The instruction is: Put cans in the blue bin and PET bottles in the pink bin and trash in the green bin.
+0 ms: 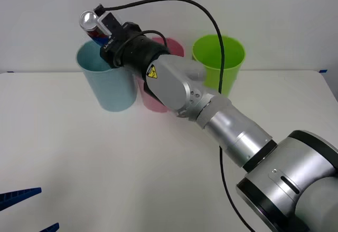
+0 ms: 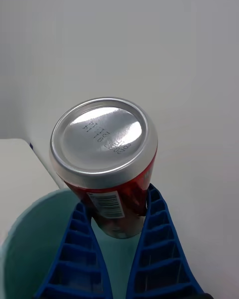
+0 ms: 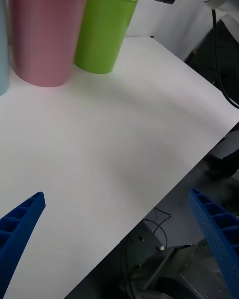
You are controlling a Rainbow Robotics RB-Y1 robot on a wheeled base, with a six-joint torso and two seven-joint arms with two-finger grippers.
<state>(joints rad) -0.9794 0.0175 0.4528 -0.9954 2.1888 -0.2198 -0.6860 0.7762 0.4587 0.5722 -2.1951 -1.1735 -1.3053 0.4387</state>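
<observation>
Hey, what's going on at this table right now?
The right gripper holds the red can between its blue fingers, just above the open mouth of the blue bin. The pink bin and green bin stand beside it in a row. The left gripper waits open, low over the near table.

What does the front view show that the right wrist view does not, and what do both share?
Front view alone: the pink bin, the green bin and the left hand open at the table's near edge. Right wrist view alone: the can's barcode label and the stamped print on its silver end. Both: the right hand shut on the red can above the blue bin.
</observation>
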